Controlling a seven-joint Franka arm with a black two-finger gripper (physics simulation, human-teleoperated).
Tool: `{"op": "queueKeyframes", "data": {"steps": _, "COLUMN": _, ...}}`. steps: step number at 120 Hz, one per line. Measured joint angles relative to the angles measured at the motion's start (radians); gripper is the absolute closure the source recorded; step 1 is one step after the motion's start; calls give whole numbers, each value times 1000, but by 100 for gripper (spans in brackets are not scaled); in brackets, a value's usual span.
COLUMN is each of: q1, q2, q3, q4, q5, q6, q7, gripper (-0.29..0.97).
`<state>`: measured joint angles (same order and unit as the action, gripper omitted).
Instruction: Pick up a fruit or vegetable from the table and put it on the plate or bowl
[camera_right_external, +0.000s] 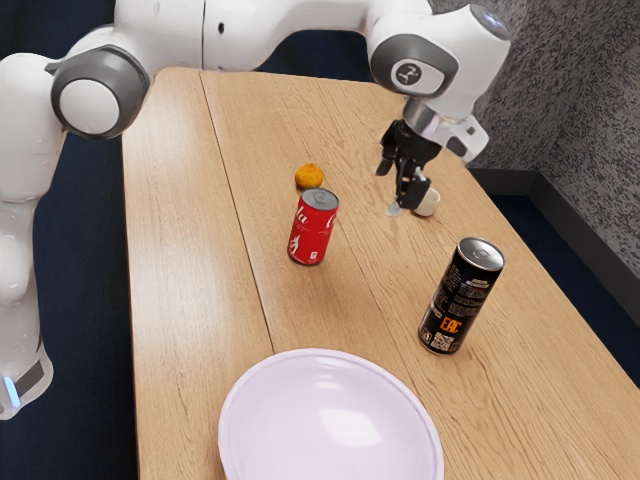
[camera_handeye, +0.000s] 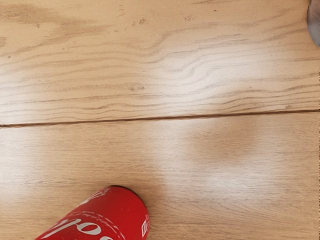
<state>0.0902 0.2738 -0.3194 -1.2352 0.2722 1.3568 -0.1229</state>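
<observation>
Nearest, the pale pink round plate (camera_right_external: 262, 400) is lying bare on the light wooden table (camera_right_external: 180, 300), waiting as the drop spot. A carry toward it is probably calling for a high lift, since the black drinks can (camera_right_external: 460, 296) and the red cola can (camera_right_external: 312, 227) are standing upright in between. Just behind the red can, the small orange round fruit (camera_right_external: 309, 176) is sitting alone on the wood. Farthest back, the black two-finger gripper (camera_right_external: 393, 190) is hanging low with its fingers spread and nothing between them. A small cream rounded object (camera_right_external: 428, 203), perhaps the vegetable, is lying just beside one finger. Grasping well is meaning centring the fingers around it before squeezing. It is looking smooth, pale and apt to roll.
</observation>
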Motion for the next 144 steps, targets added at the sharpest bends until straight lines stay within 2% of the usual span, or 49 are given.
{"op": "queueKeyframes", "data": {"steps": 24, "q1": -3, "q2": 0, "q3": 4, "q4": -2, "q5": 25, "q6": 104, "q7": -31, "gripper": 0}}
{"op": "queueKeyframes", "data": {"steps": 39, "q1": 19, "q2": -16, "q3": 6, "q4": -4, "q5": 37, "q6": 121, "q7": -45, "gripper": 0}}
{"op": "queueKeyframes", "data": {"steps": 56, "q1": 20, "q2": -25, "q3": 46, "q4": -5, "q5": 37, "q6": 113, "q7": -58, "gripper": 0}}
{"op": "queueKeyframes", "data": {"steps": 62, "q1": 13, "q2": -62, "q3": 114, "q4": -35, "q5": 8, "q6": 107, "q7": -57, "gripper": 0}}
{"op": "queueKeyframes", "data": {"steps": 76, "q1": -34, "q2": -203, "q3": 340, "q4": -190, "q5": -72, "q6": 106, "q7": -53, "gripper": 0}}
{"op": "queueKeyframes", "data": {"steps": 85, "q1": -173, "q2": -242, "q3": 573, "q4": -274, "q5": -119, "q6": 124, "q7": -49, "gripper": 0}}
{"op": "queueKeyframes", "data": {"steps": 91, "q1": -239, "q2": -250, "q3": 697, "q4": -321, "q5": -151, "q6": 141, "q7": -45, "gripper": 0}}
{"op": "queueKeyframes", "data": {"steps": 100, "q1": -234, "q2": -249, "q3": 774, "q4": -357, "q5": -185, "q6": 171, "q7": -34, "gripper": 0}}
{"op": "queueKeyframes", "data": {"steps": 111, "q1": -119, "q2": -224, "q3": 746, "q4": -374, "q5": -228, "q6": 207, "q7": -13, "gripper": 0}}
{"op": "queueKeyframes", "data": {"steps": 124, "q1": 131, "q2": -188, "q3": 504, "q4": -382, "q5": -251, "q6": 254, "q7": 11, "gripper": 0}}
{"op": "queueKeyframes", "data": {"steps": 132, "q1": 157, "q2": -165, "q3": 437, "q4": -387, "q5": -259, "q6": 284, "q7": 24, "gripper": 0}}
{"op": "queueKeyframes", "data": {"steps": 144, "q1": 162, "q2": -150, "q3": 414, "q4": -407, "q5": -267, "q6": 319, "q7": 44, "gripper": 0}}
